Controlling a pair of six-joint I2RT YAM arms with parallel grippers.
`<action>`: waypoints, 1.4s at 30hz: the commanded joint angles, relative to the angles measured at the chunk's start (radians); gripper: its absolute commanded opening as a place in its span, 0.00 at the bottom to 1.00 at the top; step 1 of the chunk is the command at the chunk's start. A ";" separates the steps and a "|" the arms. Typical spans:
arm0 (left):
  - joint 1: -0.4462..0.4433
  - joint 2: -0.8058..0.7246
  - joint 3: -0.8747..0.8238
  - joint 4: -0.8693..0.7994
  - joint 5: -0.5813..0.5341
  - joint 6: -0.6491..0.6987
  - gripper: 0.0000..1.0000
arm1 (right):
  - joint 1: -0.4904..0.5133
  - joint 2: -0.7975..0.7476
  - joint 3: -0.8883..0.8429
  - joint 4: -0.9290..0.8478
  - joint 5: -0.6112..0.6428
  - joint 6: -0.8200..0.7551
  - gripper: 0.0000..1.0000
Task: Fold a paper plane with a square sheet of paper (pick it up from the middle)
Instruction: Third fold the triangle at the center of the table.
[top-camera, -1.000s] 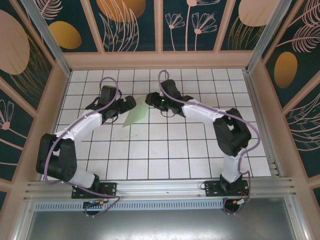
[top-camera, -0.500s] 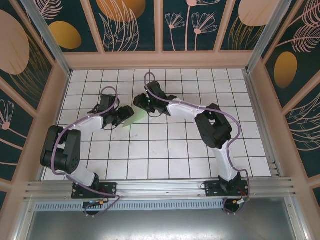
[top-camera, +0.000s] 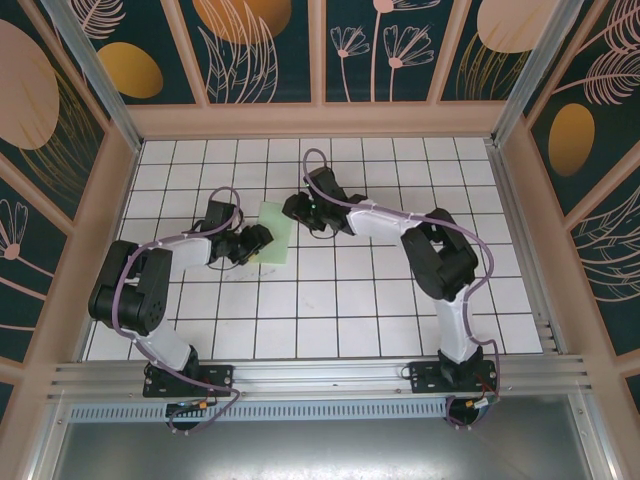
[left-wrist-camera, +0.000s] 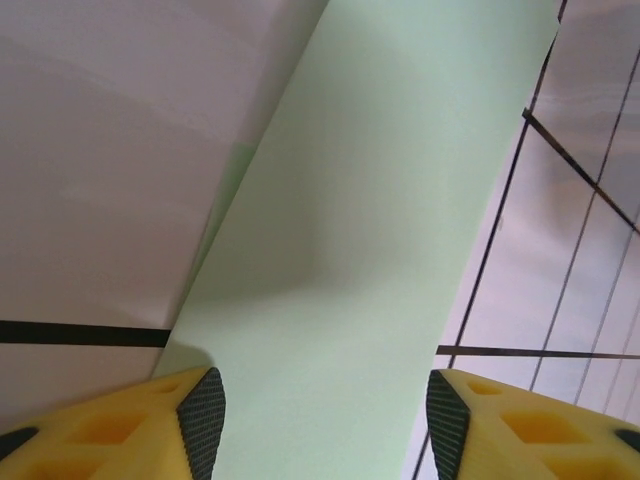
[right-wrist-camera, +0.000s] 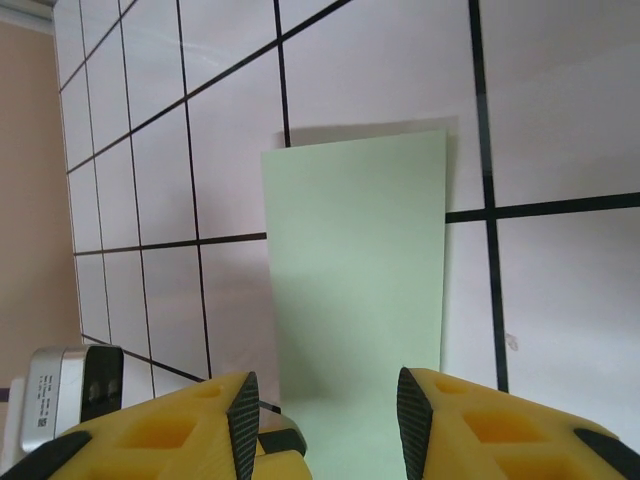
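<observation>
since a second ago both of my wrists have drawn in around the sheet of paper (top-camera: 273, 232), which now shows as a broader pale green rectangle, left of centre in the overhead view, on the white grid table (top-camera: 350, 300). my left gripper (top-camera: 262, 241) sits at its lower left edge and my right gripper (top-camera: 293, 209) at its upper right corner. my left jaws have narrowed but stand apart, their yellow fingers (left-wrist-camera: 120, 425) flanking the green strip that runs up the middle of the left wrist view; i cannot tell whether the pads press it. my right jaws stand partly apart too, the paper's near end between them, its far edge throwing a shadow on the tiles. a grey block (right-wrist-camera: 40, 405) at the lower left of the right wrist view bears tiny print too blurred to read.
</observation>
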 joint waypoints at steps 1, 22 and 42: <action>-0.037 0.010 -0.047 0.050 0.053 -0.091 0.60 | -0.018 -0.077 -0.059 0.018 0.027 0.003 0.45; -0.104 -0.086 0.001 0.097 0.023 -0.216 0.49 | 0.004 -0.110 -0.172 0.017 -0.032 -0.053 0.17; -0.064 -0.002 0.063 0.027 0.104 -0.012 0.26 | 0.036 0.083 -0.106 -0.169 -0.146 -0.236 0.16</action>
